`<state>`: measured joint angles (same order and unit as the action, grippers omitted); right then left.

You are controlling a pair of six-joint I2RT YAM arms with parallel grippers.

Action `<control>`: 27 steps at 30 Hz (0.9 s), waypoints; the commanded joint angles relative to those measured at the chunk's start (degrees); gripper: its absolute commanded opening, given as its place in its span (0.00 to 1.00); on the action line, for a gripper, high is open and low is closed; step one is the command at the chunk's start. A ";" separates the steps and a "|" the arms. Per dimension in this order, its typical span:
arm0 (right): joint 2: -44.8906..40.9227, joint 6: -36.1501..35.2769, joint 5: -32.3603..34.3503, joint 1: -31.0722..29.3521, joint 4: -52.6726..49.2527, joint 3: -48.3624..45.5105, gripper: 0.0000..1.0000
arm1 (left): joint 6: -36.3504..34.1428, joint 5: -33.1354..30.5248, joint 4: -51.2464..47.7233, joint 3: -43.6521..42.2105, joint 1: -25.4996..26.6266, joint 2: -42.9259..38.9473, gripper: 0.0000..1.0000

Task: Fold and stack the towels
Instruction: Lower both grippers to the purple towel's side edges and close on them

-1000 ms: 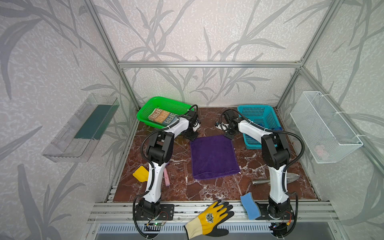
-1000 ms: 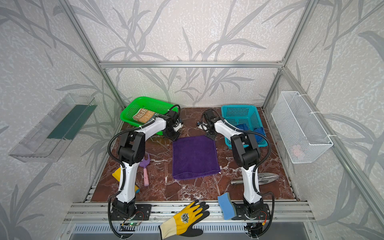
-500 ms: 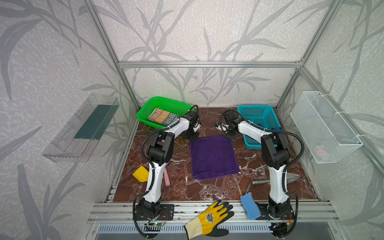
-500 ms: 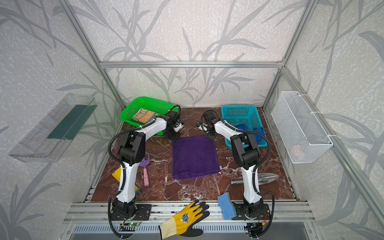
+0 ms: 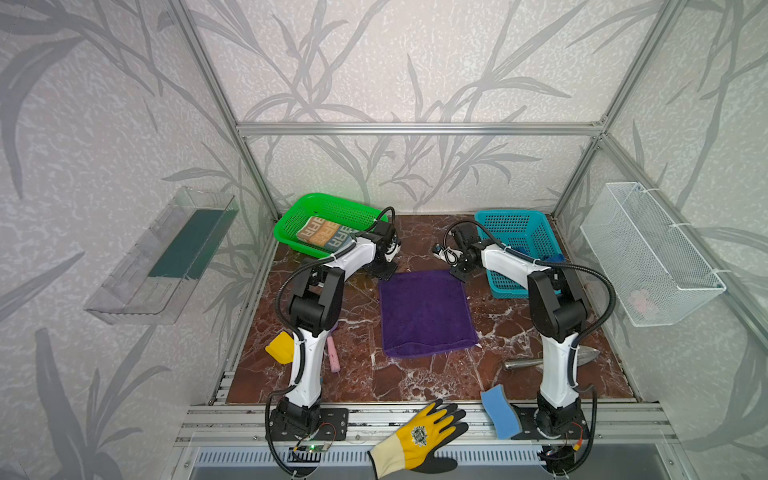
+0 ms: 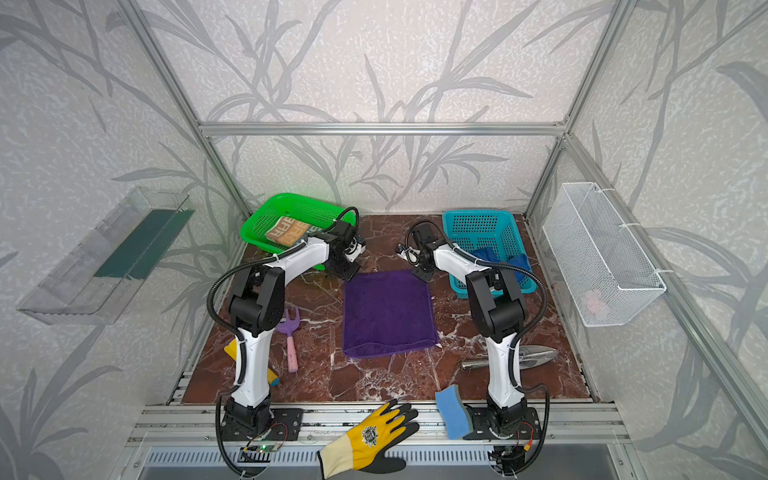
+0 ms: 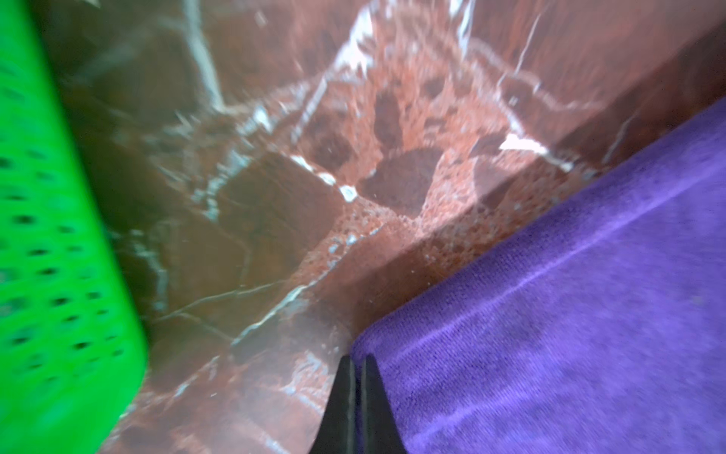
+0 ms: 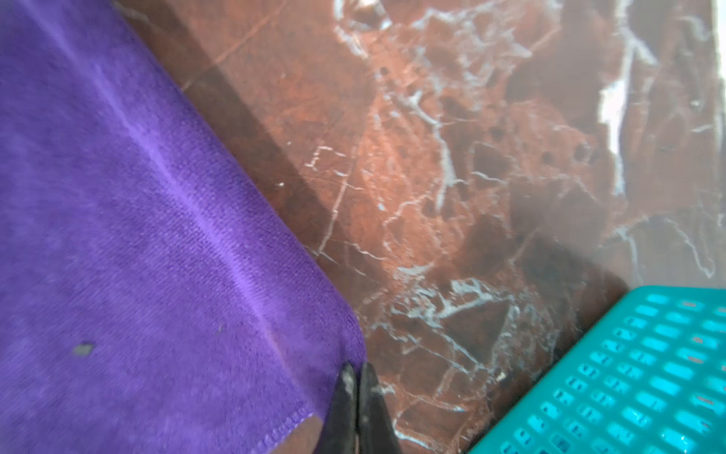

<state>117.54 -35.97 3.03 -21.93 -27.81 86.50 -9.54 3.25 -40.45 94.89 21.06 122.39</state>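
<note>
The dark purple towel (image 5: 426,316) (image 6: 388,316) lies flat in the middle of the marble table. My left gripper (image 5: 384,275) (image 7: 356,359) is down at its far left corner, shut, with the corner of the cloth (image 7: 569,314) at the jaw tips. At the far right corner my right gripper (image 5: 457,276) (image 8: 355,367) is likewise shut on the towel's edge (image 8: 137,255). The cream lettered towel (image 5: 326,235) (image 6: 291,232) lies in the green basket. The royal blue towel (image 6: 496,257) is bunched in the teal basket.
The green basket (image 5: 316,199) stands back left and the teal basket (image 5: 511,216) back right, each close beside a gripper. A toy rake (image 6: 291,336), a yellow piece (image 5: 280,347), a metal trowel (image 5: 552,359), a blue sponge (image 5: 498,411) and a yellow glove (image 5: 419,436) lie nearer the front.
The left gripper's jaws have come together at the purple towel's far left corner. The right gripper and the towel have shifted slightly, the gripper to the right and the towel to the left and back.
</note>
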 commanded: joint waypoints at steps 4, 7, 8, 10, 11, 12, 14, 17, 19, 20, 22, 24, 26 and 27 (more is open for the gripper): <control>-6.05 1.94 -7.39 2.27 4.44 -2.36 0.00 | -2.24 -4.66 5.66 -4.83 0.56 -6.51 0.00; -7.16 2.14 -10.43 3.23 7.43 -3.67 0.00 | -2.15 -6.39 8.15 -7.31 0.59 -8.69 0.00; -7.52 2.39 -11.87 3.59 8.25 -4.03 0.00 | -2.09 -6.87 8.80 -7.98 0.56 -9.37 0.00; -8.09 3.28 -14.75 4.38 9.83 -4.52 0.00 | -2.15 -7.61 10.09 -9.37 0.56 -10.83 0.00; -8.26 3.48 -16.25 4.65 10.77 -5.03 0.00 | -2.30 -7.99 10.86 -10.26 0.56 -11.64 0.00; -8.63 3.36 -17.38 4.79 11.67 -5.48 0.00 | -2.48 -8.54 11.77 -11.17 0.56 -12.44 0.00; -8.93 2.76 -18.84 4.88 13.41 -6.33 0.00 | -2.76 -9.64 13.11 -12.55 0.55 -13.74 0.00; -9.16 1.47 -20.37 4.88 15.97 -7.50 0.00 | -3.02 -11.00 14.93 -14.54 0.56 -15.67 0.00; -9.17 0.22 -21.41 4.88 18.46 -8.84 0.00 | -3.03 -11.24 16.20 -15.56 0.56 -16.92 0.00; -9.25 -0.29 -21.79 4.89 20.30 -9.56 0.00 | -3.03 -11.37 16.68 -16.08 0.52 -17.57 0.00; -9.08 -1.23 -22.41 4.88 22.84 -10.66 0.00 | -3.03 -12.02 17.83 -17.42 0.56 -18.98 0.00; -8.85 -1.64 -22.93 4.96 24.12 -10.97 0.00 | -3.20 -12.45 19.49 -19.35 0.61 -20.70 0.00; -8.77 -2.54 -23.83 5.14 24.91 -11.26 0.00 | -3.34 -12.56 21.53 -22.12 0.65 -22.93 0.00; -8.81 -3.39 -24.29 5.17 25.28 -11.66 0.00 | -3.37 -12.21 22.38 -23.53 0.65 -24.15 0.00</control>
<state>111.26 -37.15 -18.68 -17.21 -6.48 75.46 -11.68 -7.60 -21.52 73.97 21.69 102.17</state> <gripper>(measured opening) 0.048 0.047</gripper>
